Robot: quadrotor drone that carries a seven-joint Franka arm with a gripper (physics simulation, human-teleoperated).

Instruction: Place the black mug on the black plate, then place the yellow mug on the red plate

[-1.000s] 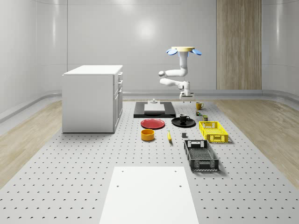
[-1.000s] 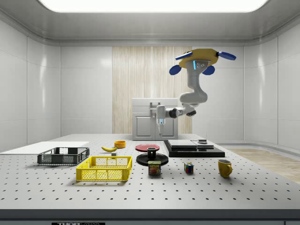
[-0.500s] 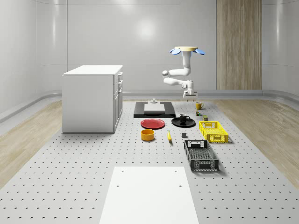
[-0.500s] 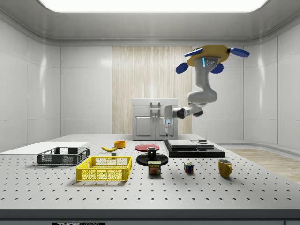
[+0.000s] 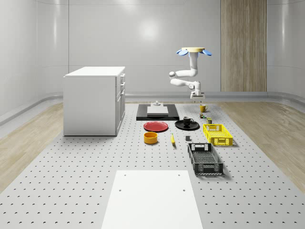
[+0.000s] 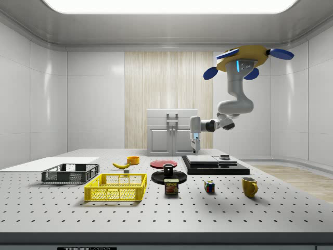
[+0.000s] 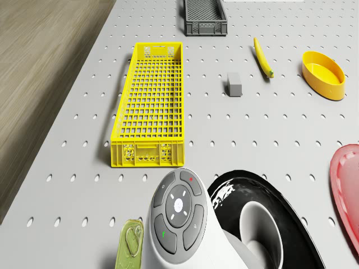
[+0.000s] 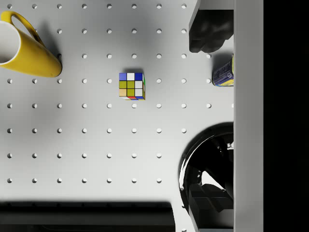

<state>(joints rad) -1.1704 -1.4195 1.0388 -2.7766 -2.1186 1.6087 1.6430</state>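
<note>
Overhead, the drone (image 6: 244, 58) hovers above the table's (image 5: 71, 181) far end, gripper (image 6: 196, 149) hanging, apparently, between black mug (image 6: 168, 170) and yellow mug (image 6: 250, 186). Whether its fingers are spread cannot be told.

The whole-scene view looks from high at the near end of the worktop (image 5: 71, 191) down its length toward the far wall, taking in the cabinet (image 5: 94, 100) at 10 o'clock and the drone (image 5: 193, 50) at 1 o'clock, both distant. The side view sits low at the worktop's edge, facing across it, with the yellow crate (image 6: 115, 187) close and the same cabinet (image 6: 171, 133) beyond. The drone view looks forward and down, close over the yellow crate (image 7: 149, 106) and black plate (image 7: 291, 224). The wrist view looks straight down, near the worktop, at the puzzle cube (image 8: 131, 85), yellow mug (image 8: 26, 50) and that black plate (image 8: 198, 159).
</note>
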